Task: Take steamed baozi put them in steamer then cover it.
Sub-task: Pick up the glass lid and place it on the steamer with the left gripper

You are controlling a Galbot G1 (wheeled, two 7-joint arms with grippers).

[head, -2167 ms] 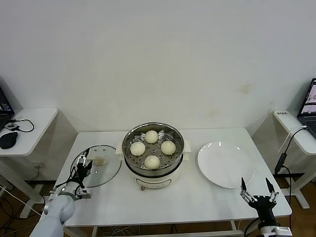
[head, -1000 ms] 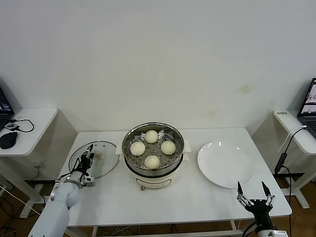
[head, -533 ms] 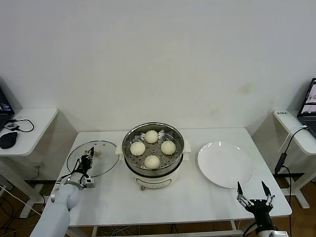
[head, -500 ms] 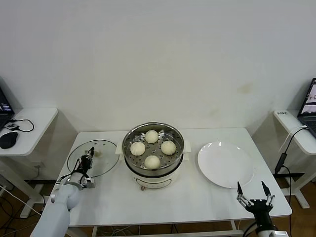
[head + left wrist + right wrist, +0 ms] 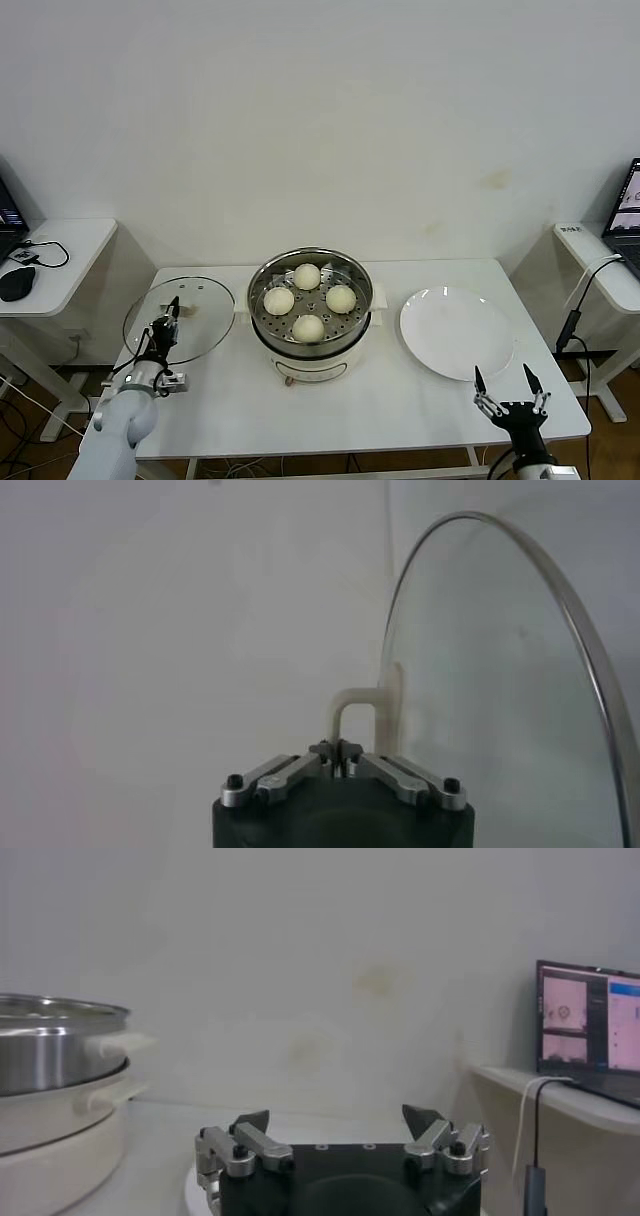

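Four cream-white baozi (image 5: 309, 298) sit on the perforated tray inside the steel steamer (image 5: 310, 325) at the table's middle. The steamer's side also shows in the right wrist view (image 5: 50, 1098). My left gripper (image 5: 168, 312) is shut on the cream handle (image 5: 358, 715) of the round glass lid (image 5: 182, 313). It holds the lid tilted up above the table's left side, apart from the steamer. The lid's glass and steel rim fill the right part of the left wrist view (image 5: 520, 680). My right gripper (image 5: 505, 392) is open and empty at the table's front right edge.
A flat white plate (image 5: 457, 333) lies right of the steamer, bare. Side tables stand at both sides; the left one (image 5: 60, 250) carries a mouse and cables, the right one (image 5: 610, 270) a laptop (image 5: 590, 1018). A white wall is behind.
My left gripper has lifted the glass lid by its handle from flat on the table to a raised, tilted pose. The right gripper has shifted slightly at the front edge.
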